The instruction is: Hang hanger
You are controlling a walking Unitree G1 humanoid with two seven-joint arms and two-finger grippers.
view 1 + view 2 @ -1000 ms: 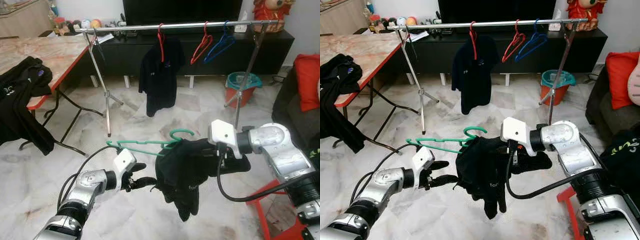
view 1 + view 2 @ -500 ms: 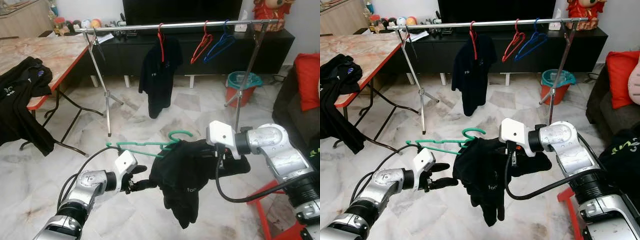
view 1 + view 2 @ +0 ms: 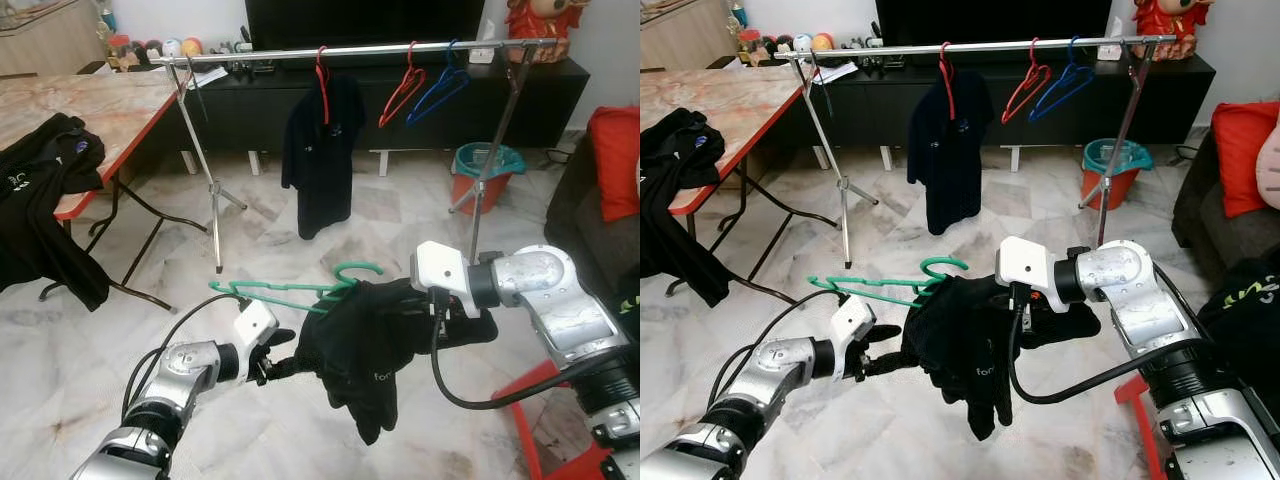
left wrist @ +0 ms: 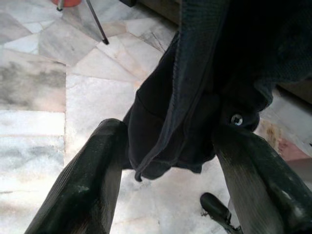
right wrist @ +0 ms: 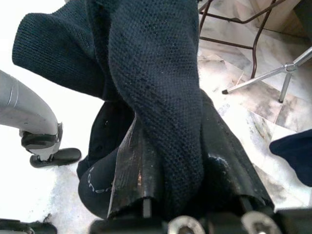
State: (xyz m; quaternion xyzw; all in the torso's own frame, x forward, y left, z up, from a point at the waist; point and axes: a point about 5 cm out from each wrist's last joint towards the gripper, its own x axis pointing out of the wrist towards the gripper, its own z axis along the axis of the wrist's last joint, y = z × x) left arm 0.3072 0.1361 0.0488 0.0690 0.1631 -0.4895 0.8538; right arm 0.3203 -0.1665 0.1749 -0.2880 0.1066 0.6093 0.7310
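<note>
- Left wrist view looks along two broad, matte black fingers (image 4: 83, 190) set apart, with a fold of dark knit cloth hanging between them over pale marble floor (image 4: 34, 97).
- From the head camera, the left end effector (image 3: 275, 362) sits low on the robot's left, its fingers spread around the lower left edge of the black garment (image 3: 365, 345).
- That garment is a soft, bunched mass of dark fabric with small pale lettering, drooping in a lumpy tail below both arms.
- The right end effector (image 5: 180, 161) is pressed onto the garment: a thick roll of coarse, pebbly knit runs between its glossy black fingers, which close on it from both sides.
- The silver right arm (image 3: 540, 290) has smooth rounded joints, a white boxy wrist block and a black cable looping under it.
- The green hanger (image 3: 290, 290) is thin plastic, with a curved hook and a long straight bar; it lies tilted at the top of the bunched garment, one end jutting toward the robot's left, well short of the rail.
- Farther back, a slim metal clothes rail (image 3: 350, 52) stands on angled tripod legs.
- A black shirt (image 3: 320, 150) hangs flat on a red hanger (image 3: 321, 75), with an empty red hanger (image 3: 402, 95) and a blue hanger (image 3: 440, 90) beside it.
- At the left, a marble-patterned counter (image 3: 90, 105) with a red edge carries more dark clothing (image 3: 40, 190).
</note>
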